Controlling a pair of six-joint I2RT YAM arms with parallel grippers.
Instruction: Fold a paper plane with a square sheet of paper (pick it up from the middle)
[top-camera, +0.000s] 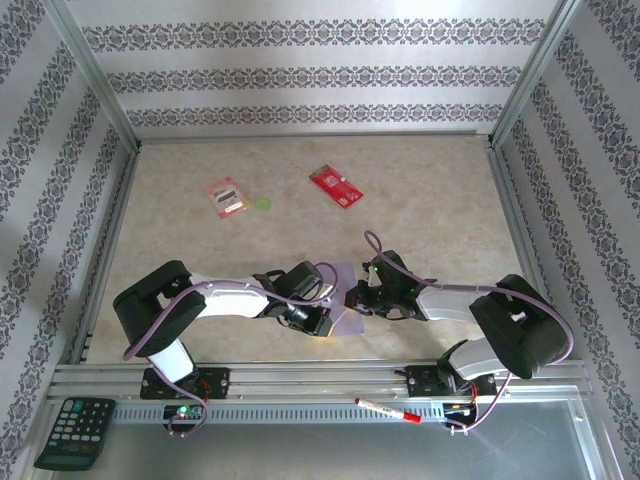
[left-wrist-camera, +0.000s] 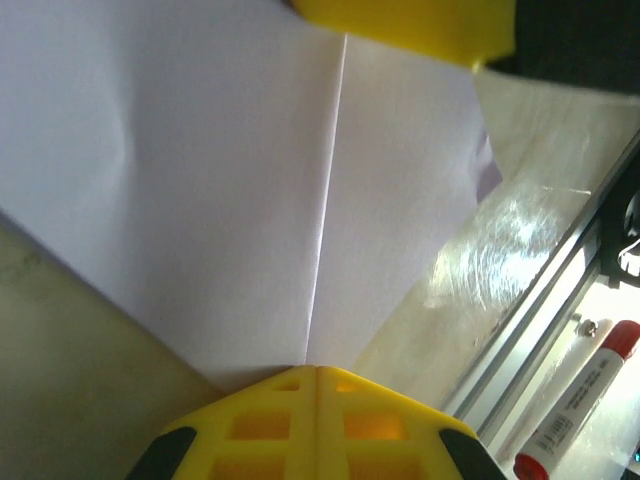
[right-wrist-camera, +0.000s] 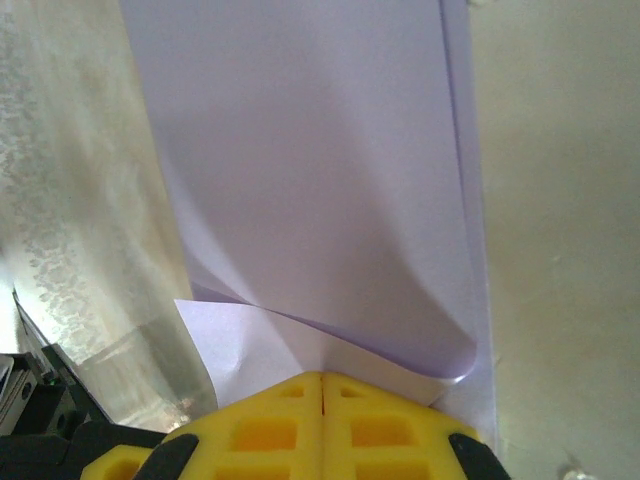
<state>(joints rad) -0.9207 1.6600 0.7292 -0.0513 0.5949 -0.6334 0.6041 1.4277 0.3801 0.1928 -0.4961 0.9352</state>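
Observation:
The square sheet of paper (top-camera: 346, 278) is pale lilac and partly folded, held between both arms near the table's front middle. In the left wrist view the paper (left-wrist-camera: 230, 180) shows a straight centre crease and narrows to a corner that runs into my left gripper (left-wrist-camera: 317, 372), whose yellow fingers are shut on it. The right arm's yellow finger (left-wrist-camera: 400, 25) touches the paper's right edge. My right gripper (right-wrist-camera: 322, 378) is shut on the paper (right-wrist-camera: 320, 170), where a loose flap curls over. From above, the left gripper (top-camera: 328, 318) and right gripper (top-camera: 352, 298) almost meet.
A red card (top-camera: 336, 186), a pink-red packet (top-camera: 225, 195) and a small green piece (top-camera: 262, 205) lie at the back. A red-capped marker (top-camera: 388, 410) rests on the front rail (top-camera: 300, 378), also close to my left gripper as marker (left-wrist-camera: 580, 410). A calculator (top-camera: 75, 432) sits front left.

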